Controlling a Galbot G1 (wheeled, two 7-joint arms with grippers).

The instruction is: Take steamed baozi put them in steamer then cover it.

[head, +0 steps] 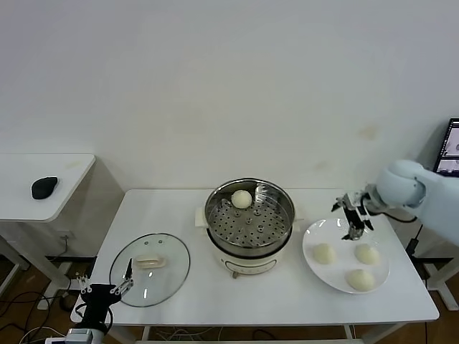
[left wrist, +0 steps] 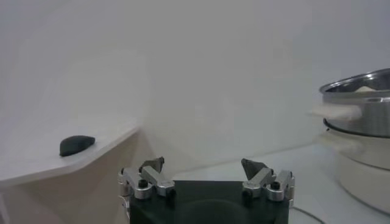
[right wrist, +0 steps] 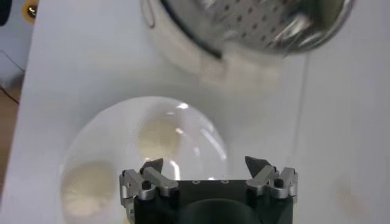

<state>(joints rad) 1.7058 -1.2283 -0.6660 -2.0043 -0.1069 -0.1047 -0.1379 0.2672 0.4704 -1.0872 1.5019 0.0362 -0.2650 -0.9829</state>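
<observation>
With one bun (head: pixel 242 198) already in the steamer (head: pixel 249 215) and three on the plate (head: pixel 313 236) to its right, the right gripper (head: pixel 353 228), jaws spread and empty, hovers over the plate's back part, nearest bun (head: pixel 324 252) well below.

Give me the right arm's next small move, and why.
Probably lower the open right tool onto the nearest pale round dough bun on the flat white plate and close. Only one bun sits in the shiny steel steamer basket; three remain on the plate, and the tool hovers empty above the plate's back part.
</observation>
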